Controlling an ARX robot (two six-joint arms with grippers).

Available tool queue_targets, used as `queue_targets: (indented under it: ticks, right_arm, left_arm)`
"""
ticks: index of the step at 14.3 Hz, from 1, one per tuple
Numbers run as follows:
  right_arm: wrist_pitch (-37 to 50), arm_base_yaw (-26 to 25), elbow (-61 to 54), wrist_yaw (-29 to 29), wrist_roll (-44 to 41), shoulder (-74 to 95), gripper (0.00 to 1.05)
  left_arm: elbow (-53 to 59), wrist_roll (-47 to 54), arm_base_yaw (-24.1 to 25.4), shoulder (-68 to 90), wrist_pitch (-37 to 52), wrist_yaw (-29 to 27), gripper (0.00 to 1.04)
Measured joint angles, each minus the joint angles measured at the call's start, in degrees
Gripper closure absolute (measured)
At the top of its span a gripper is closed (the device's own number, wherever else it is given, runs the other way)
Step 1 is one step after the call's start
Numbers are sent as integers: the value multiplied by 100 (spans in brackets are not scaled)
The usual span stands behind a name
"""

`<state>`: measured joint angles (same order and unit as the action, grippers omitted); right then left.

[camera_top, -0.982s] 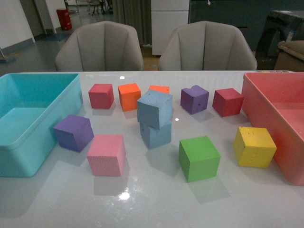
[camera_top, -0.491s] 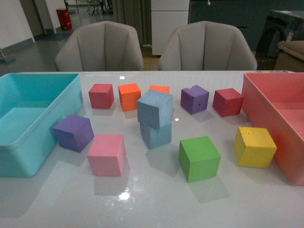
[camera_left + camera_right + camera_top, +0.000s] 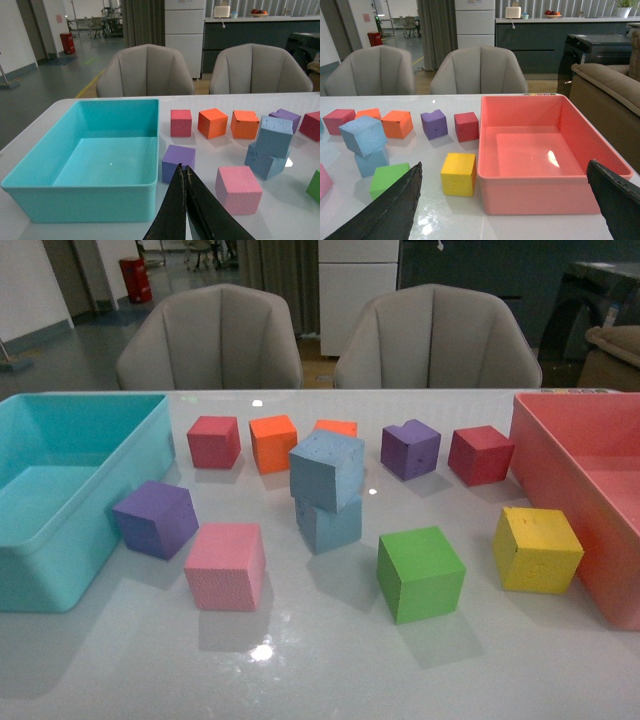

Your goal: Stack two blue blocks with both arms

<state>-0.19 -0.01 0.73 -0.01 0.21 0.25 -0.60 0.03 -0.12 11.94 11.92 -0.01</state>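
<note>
left tool (image 3: 185, 172): fingers pressed together, nothing between them, hanging above the worktop's near edge by the teal bin; not in front view.
right tool (image 3: 505, 200): fingers spread wide at both sides of its wrist view, nothing held, pulled back on the red-bin side; not in front view.
worktop (image 3: 320, 670): glossy white, near strip bare.
near row: pink cube (image 3: 226, 565), green cube (image 3: 420, 573), yellow cube (image 3: 537, 549), purple cube (image 3: 155, 519) just beside the teal bin.
blue blocks: lower block (image 3: 329, 523) on the worktop at centre; upper block (image 3: 326, 469) sits on it, twisted and tilted, overhanging toward the pink cube. Touching, no tool on either.
far row: red cube (image 3: 214, 442), 2 orange cubes (image 3: 273, 443), notched purple cube (image 3: 409, 449), dark red cube (image 3: 480, 455).
bins: teal bin (image 3: 60, 550) on the left, red bin (image 3: 590, 455) on the right, both hold nothing that shows.
beyond: 2 grey chairs (image 3: 210, 340).
task state: judged stacked already, both arms clear; looks like the end or a retreat.
risk 1: upper block is skewed with little flat contact, so a worktop bump or an arm swinging back could tip it off toward the pink cube.
risk 2: foam is light and slightly springy; any re-squaring nudge may shove the lower block too and collapse the stack.
risk 3: green cube and pink cube stand near the stack, so a low approach could clip them into it.
</note>
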Motion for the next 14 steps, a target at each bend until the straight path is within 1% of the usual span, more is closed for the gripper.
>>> queue_targets:
  ticks: [2,4,9,10,12,13,14]
  right_arm:
    - [0,0,0,0,0,0,6]
    - [0,0,0,0,0,-2,6]
    - [0,0,0,0,-4,0,6]
    - [0,0,0,0,-4,0,6]
    - [0,0,0,0,-4,0,6]
    - [0,0,0,0,-4,0,6]
    - [0,0,0,0,-4,0,6]
  left_arm:
    - [0,0,0,-203,-184,0,103]
    - [-4,-2,0,-1086,-1261,-2,103]
    - [-4,0,0,-1145,-1211,0,103]
    - [-4,-2,0,-1145,-1211,0,89]
    - [-4,-2,0,-1145,-1211,0,67]
    - [-4,-2,0,-1145,-1211,0,55]
    - [-4,-2,0,-1145,-1211,0,47]
